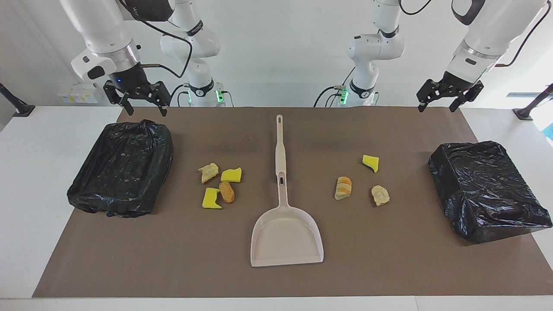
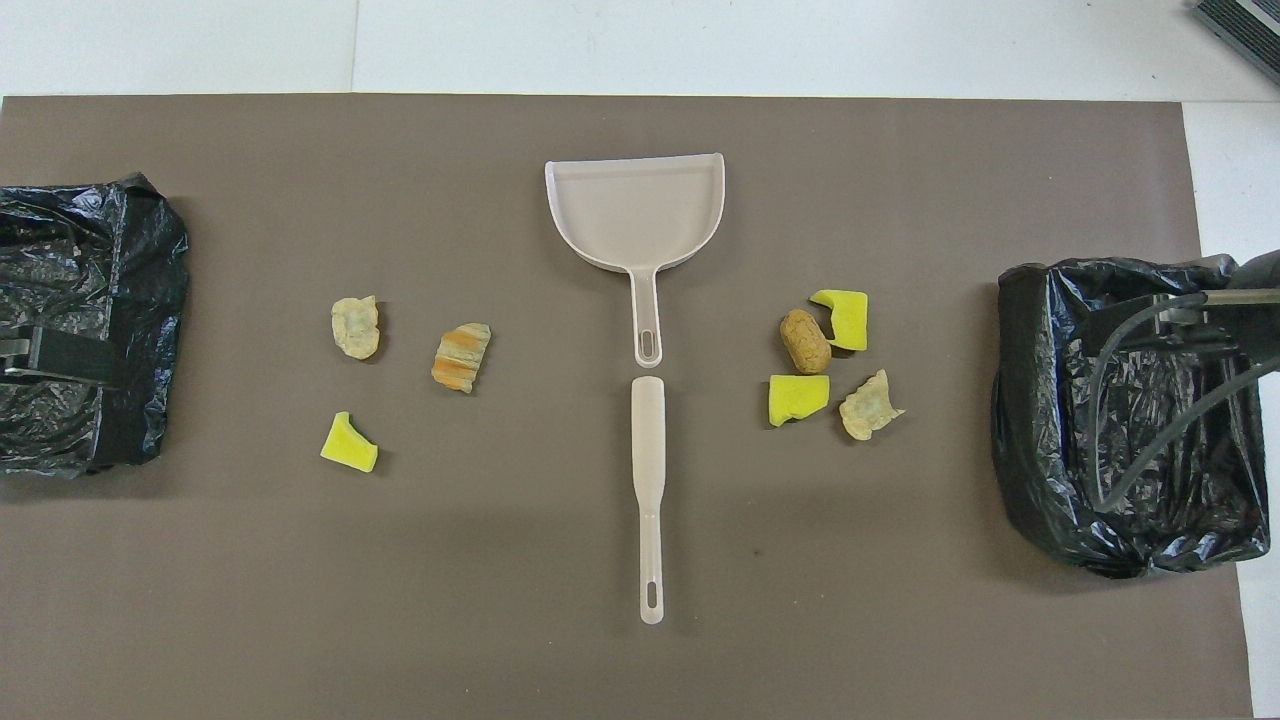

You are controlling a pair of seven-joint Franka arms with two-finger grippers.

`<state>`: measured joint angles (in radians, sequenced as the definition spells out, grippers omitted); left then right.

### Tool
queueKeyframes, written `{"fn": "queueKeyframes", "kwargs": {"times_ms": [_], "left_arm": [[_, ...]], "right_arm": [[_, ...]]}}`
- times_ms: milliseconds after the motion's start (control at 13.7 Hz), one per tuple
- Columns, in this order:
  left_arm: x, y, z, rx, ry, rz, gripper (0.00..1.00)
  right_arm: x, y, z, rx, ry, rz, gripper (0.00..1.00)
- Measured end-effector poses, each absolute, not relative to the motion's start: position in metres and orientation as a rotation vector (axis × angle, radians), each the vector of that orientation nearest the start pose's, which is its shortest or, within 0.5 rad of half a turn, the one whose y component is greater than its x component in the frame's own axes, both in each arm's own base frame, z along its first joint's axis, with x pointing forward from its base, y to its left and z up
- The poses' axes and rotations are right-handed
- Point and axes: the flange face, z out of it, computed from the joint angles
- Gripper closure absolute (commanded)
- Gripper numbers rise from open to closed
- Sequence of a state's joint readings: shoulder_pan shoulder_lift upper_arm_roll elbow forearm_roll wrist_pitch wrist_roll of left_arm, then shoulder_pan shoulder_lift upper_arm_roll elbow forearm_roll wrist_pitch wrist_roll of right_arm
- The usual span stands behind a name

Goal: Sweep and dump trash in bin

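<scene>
Brown mat [image 1: 389,268] covering most of the white table [image 1: 34,194], carrying every item below. Two bins lined with black bags: one bin [image 1: 123,166] directly under the right gripper [image 1: 142,103], the other bin [image 1: 488,190] directly under the left gripper [image 1: 449,101]. Both grippers hang in the air over the bins, jaws spread wide, holding nothing. Beige dustpan [image 1: 287,235] midway between the two grippers, pan mouth pointing away from the robots, handle toward them. Beige brush [image 1: 280,144] in line with that handle, nearer to the robots, its end just short of the handle's end. Trash, seven pieces, all on the mat and well below both jaws: four pieces [image 1: 219,185] clustered between the dustpan and the bin under the right gripper, two yellow wedges and two tan chunks; three pieces [image 1: 363,181] loosely spread between the dustpan and the bin under the left gripper, one yellow wedge and two tan chunks.
</scene>
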<state>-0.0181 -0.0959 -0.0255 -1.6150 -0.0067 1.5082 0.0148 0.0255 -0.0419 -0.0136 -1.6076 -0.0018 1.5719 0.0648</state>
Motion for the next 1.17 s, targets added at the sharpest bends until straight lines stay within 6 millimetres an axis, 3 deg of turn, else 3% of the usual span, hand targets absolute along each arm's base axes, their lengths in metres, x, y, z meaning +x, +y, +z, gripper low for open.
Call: {"fn": "queueKeyframes", "kwargs": {"times_ms": [510,801,1165], "left_arm": [[0.518,-0.025,0.648,-3.145,0.096,0.025,0.00],[0.518,-0.027,0.647,-3.162,0.098,0.030,0.00],[0.519,-0.033,0.632,-3.180,0.110,0.062,0.00]], "right_arm": [[0.541,0.005,0.630,-3.142,0.085,-0.008,0.00],[0.541,-0.007,0.630,-3.141,0.119,-0.007,0.00],[0.540,-0.009,0.629,-3.143,0.046,0.000,0.00]]}}
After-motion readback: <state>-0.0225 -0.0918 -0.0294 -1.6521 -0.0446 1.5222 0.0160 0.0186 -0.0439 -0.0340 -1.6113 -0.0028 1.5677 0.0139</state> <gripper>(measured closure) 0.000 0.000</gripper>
